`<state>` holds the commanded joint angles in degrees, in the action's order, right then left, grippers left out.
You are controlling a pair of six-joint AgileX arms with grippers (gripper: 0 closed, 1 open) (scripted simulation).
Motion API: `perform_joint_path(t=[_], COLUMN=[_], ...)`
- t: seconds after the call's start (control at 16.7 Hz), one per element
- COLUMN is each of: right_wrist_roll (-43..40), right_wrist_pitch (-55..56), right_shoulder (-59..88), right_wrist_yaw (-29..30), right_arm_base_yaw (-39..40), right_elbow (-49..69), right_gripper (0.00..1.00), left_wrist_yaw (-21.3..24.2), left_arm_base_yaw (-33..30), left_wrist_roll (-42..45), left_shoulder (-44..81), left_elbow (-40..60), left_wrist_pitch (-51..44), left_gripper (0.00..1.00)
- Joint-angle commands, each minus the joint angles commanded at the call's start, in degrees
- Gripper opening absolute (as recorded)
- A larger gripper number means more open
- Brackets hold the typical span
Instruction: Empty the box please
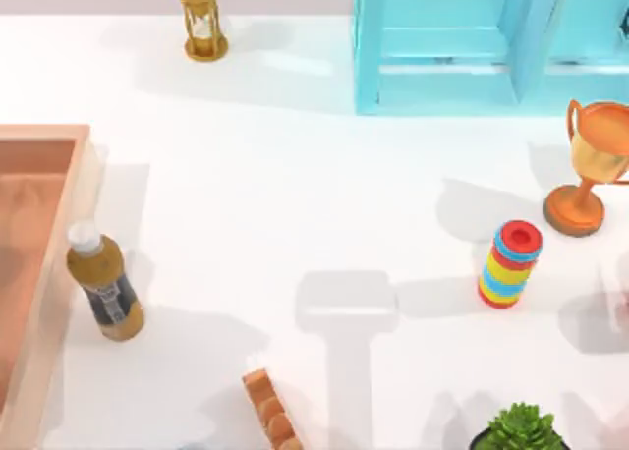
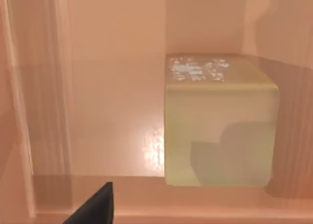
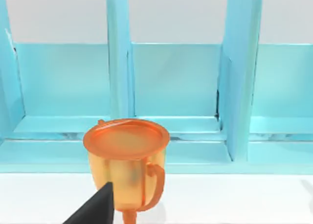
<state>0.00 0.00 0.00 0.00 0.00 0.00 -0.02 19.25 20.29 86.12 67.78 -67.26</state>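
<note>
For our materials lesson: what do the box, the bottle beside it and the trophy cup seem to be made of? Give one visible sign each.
The box: probably glossy plastic; its salmon floor shows a bright glare patch in the left wrist view.
The bottle: likely clear plastic holding brown liquid, with a white cap and dark label.
The trophy cup: looks like translucent orange plastic or polished metal; its smooth rim shines.

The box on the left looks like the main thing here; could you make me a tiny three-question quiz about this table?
1. True or false: the box holds a pale cube-shaped block.
2. The bottle stands: A) inside the box, B) just outside its wall, C) on the blue shelf.
3. Fill in: beside the orange trophy stands a stack of coloured ____.

Key: 1 true; 2 B; 3 rings.
</note>
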Motion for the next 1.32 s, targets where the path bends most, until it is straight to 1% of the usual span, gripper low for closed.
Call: perform_joint_path(t=[0.24, 0.6, 0.72, 0.96, 1.08, 1.2, 1.32], right_wrist_roll=[0.0, 0.0, 0.0, 0.0, 0.0, 0.0, 0.0], right_wrist_pitch=[0.0, 0.0, 0.0, 0.0, 0.0, 0.0, 0.0], right_shoulder=[0.0, 0.0, 0.0, 0.0, 0.0, 0.0, 0.0], right_wrist_yaw=[0.0, 0.0, 0.0, 0.0, 0.0, 0.0, 0.0], right_arm_base_yaw=[0.0, 0.0, 0.0, 0.0, 0.0, 0.0, 0.0], right_elbow=[0.0, 0.0, 0.0, 0.0, 0.0, 0.0, 0.0], right_gripper=[1.00, 1.00, 1.00, 1.00, 1.00, 1.00, 1.00], left_wrist_yaw=[0.0, 0.0, 0.0, 0.0, 0.0, 0.0, 0.0], left_arm_base_yaw=[1.0, 0.8, 0.9, 1.1, 1.2, 1.3, 1.3], left_wrist_roll=[1.0, 0.9, 0.9, 1.2, 1.3, 1.4, 1.4], left_shoulder=[4.4, 4.5, 5.4, 8.7, 10.1, 10.9, 11.0], left_elbow=[3.6, 2.5, 0.0, -8.0, -11.4, -13.1, -13.2], left_wrist_pitch=[-3.5, -2.4, 0.9, 13.2, 17.7, 19.7, 19.8], left_gripper=[1.00, 1.00, 1.00, 1.00, 1.00, 1.00, 1.00])
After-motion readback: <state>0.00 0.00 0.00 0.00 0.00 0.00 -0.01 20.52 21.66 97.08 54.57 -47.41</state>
